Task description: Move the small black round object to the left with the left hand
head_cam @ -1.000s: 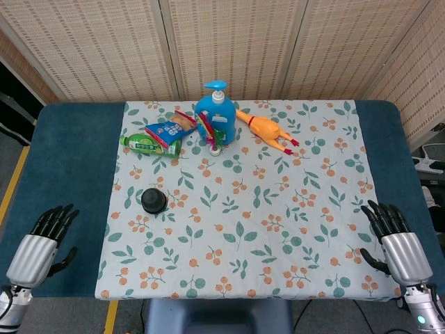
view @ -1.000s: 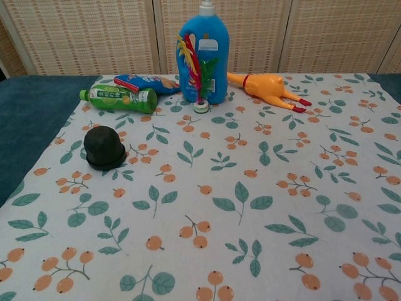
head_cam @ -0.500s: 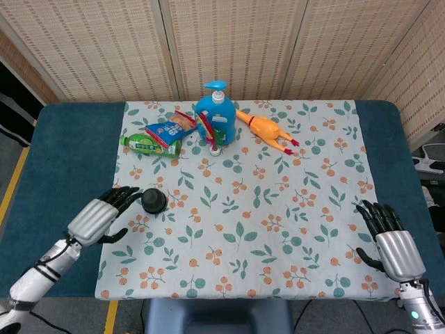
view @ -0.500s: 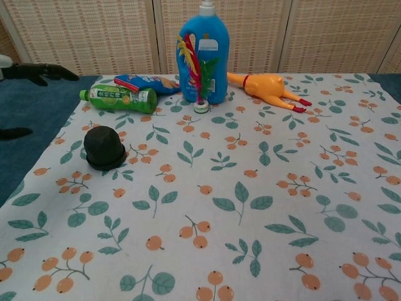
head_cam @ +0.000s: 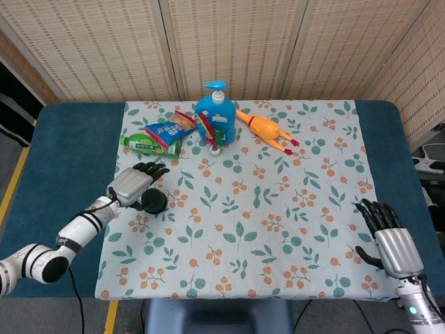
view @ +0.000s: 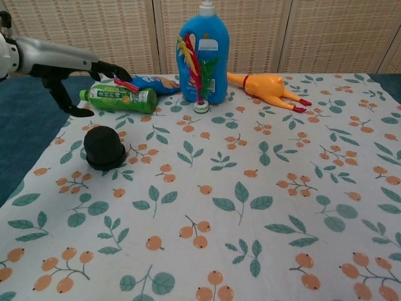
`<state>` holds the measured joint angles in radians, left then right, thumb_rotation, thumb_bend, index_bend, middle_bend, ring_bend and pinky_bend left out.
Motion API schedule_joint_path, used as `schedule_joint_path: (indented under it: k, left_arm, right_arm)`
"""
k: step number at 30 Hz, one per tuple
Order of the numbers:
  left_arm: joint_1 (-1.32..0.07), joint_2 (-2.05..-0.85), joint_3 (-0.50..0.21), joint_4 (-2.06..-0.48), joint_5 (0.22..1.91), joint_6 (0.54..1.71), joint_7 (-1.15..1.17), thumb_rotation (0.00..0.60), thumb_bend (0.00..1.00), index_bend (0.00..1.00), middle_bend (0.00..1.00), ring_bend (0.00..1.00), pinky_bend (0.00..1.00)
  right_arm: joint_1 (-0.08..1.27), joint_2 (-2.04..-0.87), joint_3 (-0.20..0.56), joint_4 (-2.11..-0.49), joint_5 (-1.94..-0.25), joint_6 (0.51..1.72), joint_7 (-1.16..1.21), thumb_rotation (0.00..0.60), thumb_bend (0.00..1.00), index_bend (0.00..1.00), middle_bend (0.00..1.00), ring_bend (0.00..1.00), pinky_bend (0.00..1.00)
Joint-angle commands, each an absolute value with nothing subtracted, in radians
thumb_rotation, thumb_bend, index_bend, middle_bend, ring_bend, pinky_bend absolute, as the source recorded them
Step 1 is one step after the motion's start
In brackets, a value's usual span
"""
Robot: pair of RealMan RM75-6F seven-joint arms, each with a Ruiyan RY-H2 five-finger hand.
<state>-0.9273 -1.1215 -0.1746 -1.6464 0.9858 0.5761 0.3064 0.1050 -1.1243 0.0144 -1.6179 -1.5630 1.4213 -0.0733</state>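
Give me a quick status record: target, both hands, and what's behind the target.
target: small black round object, upright on the floral cloth
left hand: open, above the target, not gripping it
right hand: open, at the table's near right edge
behind target: green bottle lying on its side, blue pump bottle upright

You see: black round object | blue pump bottle | green bottle | orange rubber chicken | white leaf-and-berry cloth | navy worktop

One black round object, two bottles: blue pump bottle, green bottle; one rubber chicken, one snack packet.
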Motion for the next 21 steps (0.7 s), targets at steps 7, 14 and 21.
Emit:
schedule_joint_path:
  k: [7, 14, 21]
  left_arm:
    - [-1.237, -1.193, 0.068, -1.561, 0.531, 0.440, 0.460, 0.600, 0.36, 0.00, 0.00, 0.00, 0.13]
    - [-1.351, -1.272, 0.223, -1.528, 0.354, 0.514, 0.527, 0.600, 0.36, 0.00, 0.00, 0.00, 0.13]
    - [-1.378, -1.297, 0.244, -1.539, 0.337, 0.542, 0.516, 0.600, 0.36, 0.00, 0.00, 0.00, 0.13]
  right_arm:
    - [0.116, -1.123, 0.022, -1.616, -1.540, 1.399, -0.062, 0.600, 0.18, 0.00, 0.00, 0.00, 0.00]
    - [0.117, -1.111, 0.011, -1.623, -1.554, 1.394, -0.041, 0.600, 0.18, 0.00, 0.00, 0.00, 0.00]
    - [0.119, -1.110, 0.008, -1.622, -1.556, 1.393, -0.039, 0.600, 0.18, 0.00, 0.00, 0.00, 0.00]
